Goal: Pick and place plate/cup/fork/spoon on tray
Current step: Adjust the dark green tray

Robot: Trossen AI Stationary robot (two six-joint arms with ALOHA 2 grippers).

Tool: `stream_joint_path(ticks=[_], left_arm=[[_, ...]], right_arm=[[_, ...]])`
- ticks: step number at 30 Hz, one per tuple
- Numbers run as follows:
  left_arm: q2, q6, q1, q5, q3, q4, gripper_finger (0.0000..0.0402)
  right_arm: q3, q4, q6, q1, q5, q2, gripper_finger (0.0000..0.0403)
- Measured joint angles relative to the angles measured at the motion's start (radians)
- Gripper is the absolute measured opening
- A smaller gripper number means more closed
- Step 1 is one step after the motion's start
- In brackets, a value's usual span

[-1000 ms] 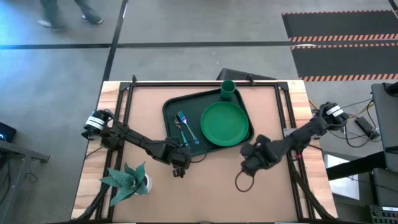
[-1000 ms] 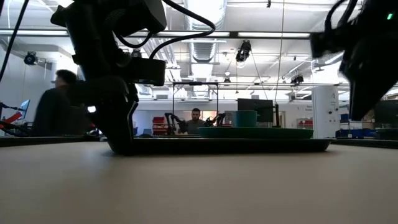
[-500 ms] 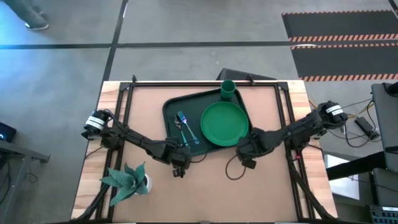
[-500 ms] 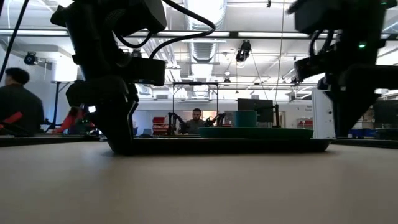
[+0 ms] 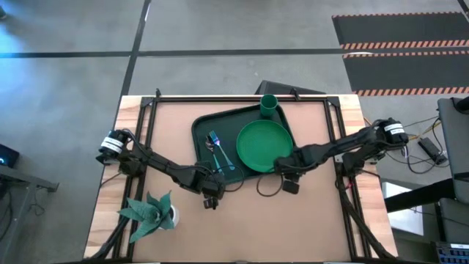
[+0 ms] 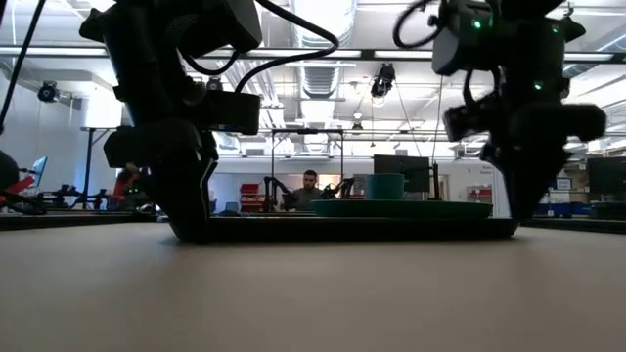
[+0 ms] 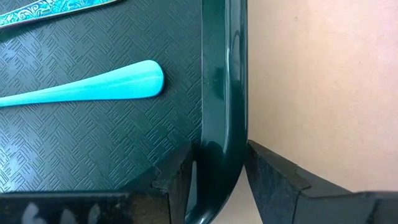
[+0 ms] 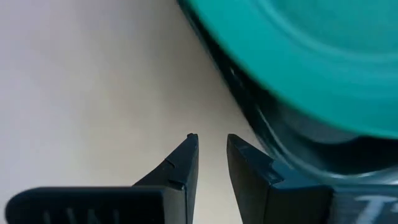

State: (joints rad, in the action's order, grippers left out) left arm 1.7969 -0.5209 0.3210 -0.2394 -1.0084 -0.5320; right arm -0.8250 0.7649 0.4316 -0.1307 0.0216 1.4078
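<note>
Right gripper point(image 5: 287, 174) swung in to tray point(image 5: 201, 128) near corner, slightly parted, empty. Left gripper point(image 7: 217, 168) straddles tray rim. Everything loaded; next likely gripping the rim.

potted plant point(image 5: 150, 211) on table point(image 5: 242, 227) | person point(image 6: 309, 190) beyond

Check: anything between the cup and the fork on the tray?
High view: only bare tray floor lies between the cup and the fork. The plate sits beside that line, below the cup.
</note>
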Motion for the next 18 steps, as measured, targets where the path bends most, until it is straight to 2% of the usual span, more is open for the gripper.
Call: stream_joint_path(ticks=[10,15,18], left_arm=[[0.0,-0.02,0.0,0.0,0.0,0.0,0.0132],[0.0,-0.022,0.0,0.0,0.0,0.0,0.0132],[0.0,-0.023,0.0,0.0,0.0,0.0,0.0132]], right_arm=[[0.113,-0.001,-0.033,0.0,0.005,-0.019,0.007],[0.116,0.014,-0.041,0.001,0.006,-0.096,0.0061],[0.117,0.051,-0.035,0.0,0.047,-0.156,0.0063]])
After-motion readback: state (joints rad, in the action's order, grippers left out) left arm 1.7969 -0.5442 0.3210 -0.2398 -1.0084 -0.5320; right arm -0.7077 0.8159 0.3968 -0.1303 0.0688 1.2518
